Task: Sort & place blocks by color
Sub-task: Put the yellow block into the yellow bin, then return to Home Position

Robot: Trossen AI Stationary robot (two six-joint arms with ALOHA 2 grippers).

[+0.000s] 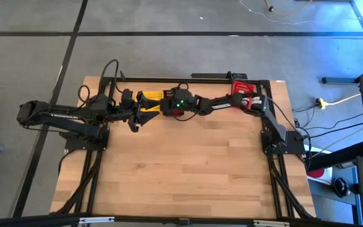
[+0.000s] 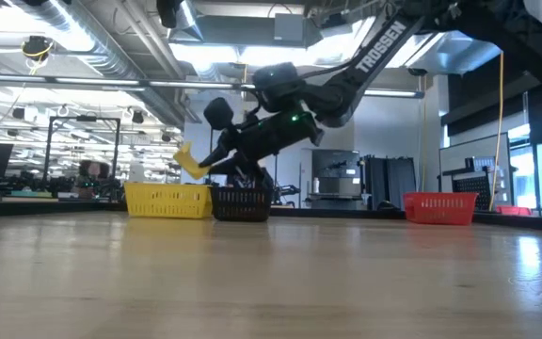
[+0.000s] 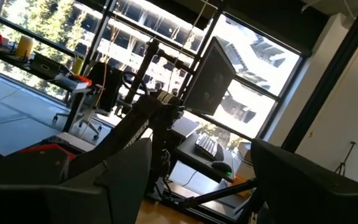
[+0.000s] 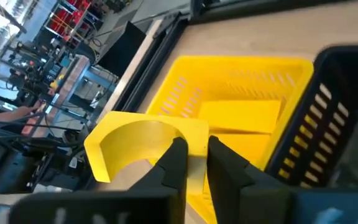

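Observation:
My right gripper (image 4: 193, 147) is shut on a yellow arch-shaped block (image 4: 135, 140), held above the yellow basket (image 4: 185, 78) at the table's far edge. A flat yellow block (image 4: 241, 117) lies inside that basket. In the low view the held block (image 2: 187, 160) hangs above the yellow basket (image 2: 167, 200). My left gripper (image 1: 133, 121) is open and empty just left of the baskets, pointing up at the room. A red block shows in the black basket. My right gripper pinches one end of the yellow arch block (image 4: 196, 133) between its two fingers (image 4: 174, 163). The fingers come from the table's right, slanting down. The block is lifted clear, tilted, above the yellow basket's open top.
A black basket (image 2: 243, 202) stands right beside the yellow one, under my right arm. A red basket (image 2: 438, 207) stands at the far right corner (image 1: 243, 87). The wooden table top (image 1: 181, 170) stretches toward the near edge.

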